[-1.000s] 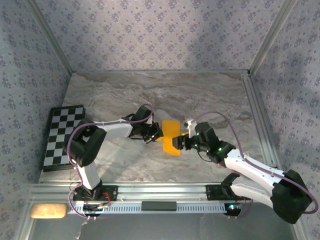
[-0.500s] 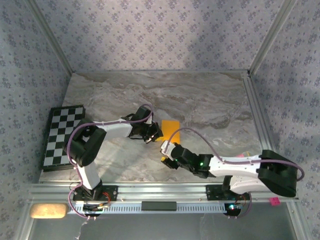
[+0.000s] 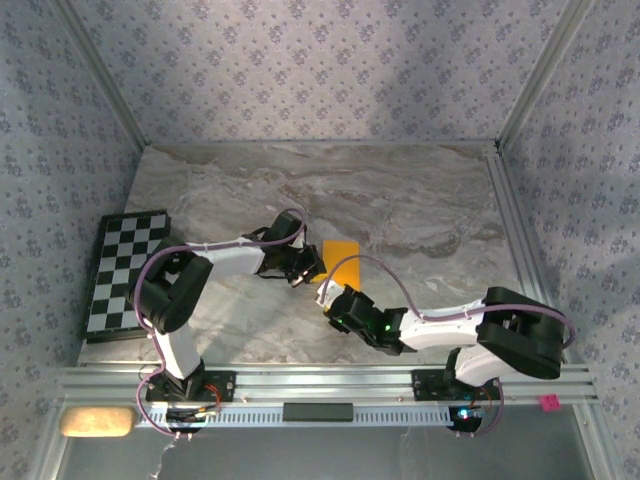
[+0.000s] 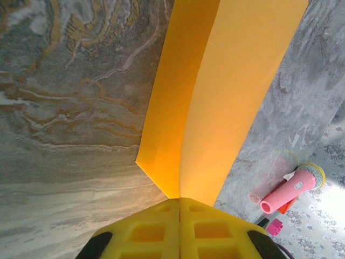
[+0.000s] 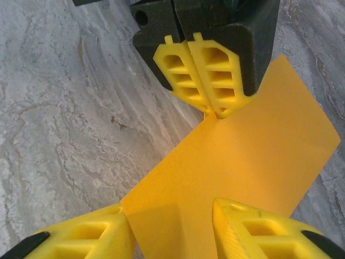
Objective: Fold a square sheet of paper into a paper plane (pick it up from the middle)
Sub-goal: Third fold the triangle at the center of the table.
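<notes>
The square sheet of paper [image 3: 342,253] is orange-yellow and lies mid-table, bent into a shallow trough [image 4: 215,102]. My left gripper [image 3: 308,268] is shut on its left edge, with the pads [image 4: 161,229] pinched together on the paper. In the right wrist view the left gripper [image 5: 215,110] holds the far edge of the sheet [image 5: 242,156]. My right gripper [image 3: 328,298] is at the paper's near corner. It is open [image 5: 170,213], with the corner lying between its two yellow fingers [image 5: 253,229] and one finger touching the edge.
A black-and-white chequered board [image 3: 125,270] lies at the left edge of the table. A pink stick [image 4: 291,189] lies on the marble beyond the paper in the left wrist view. Metal rails [image 3: 320,382] run along the front and right sides.
My right arm has swung from the paper's right side round to its near side and stretched out low. The paper's near part has dropped flatter. The left gripper has kept its hold.
</notes>
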